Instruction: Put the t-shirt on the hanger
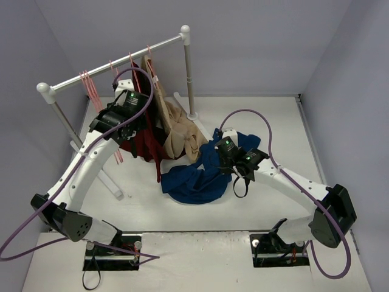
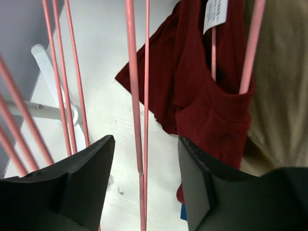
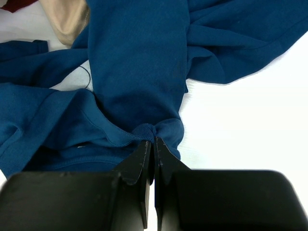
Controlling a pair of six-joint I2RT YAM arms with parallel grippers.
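Note:
The blue t-shirt (image 1: 197, 176) lies crumpled on the table right of the rack. My right gripper (image 1: 226, 159) is shut on a fold of its collar edge; the right wrist view shows the cloth (image 3: 139, 77) pinched between the closed fingers (image 3: 142, 163). My left gripper (image 1: 119, 97) is up at the rack rail, open. In the left wrist view a pink wire hanger (image 2: 138, 120) hangs between its two spread fingers (image 2: 91, 168), not gripped. More pink hangers (image 1: 90, 86) hang on the rail (image 1: 115, 64) to the left.
A dark red garment (image 1: 143, 143) and a tan garment (image 1: 176, 131) hang from hangers on the white rack and trail onto the table. The rack's left post (image 1: 189, 73) and white feet (image 1: 112, 182) stand close to the left arm. Walls enclose the table.

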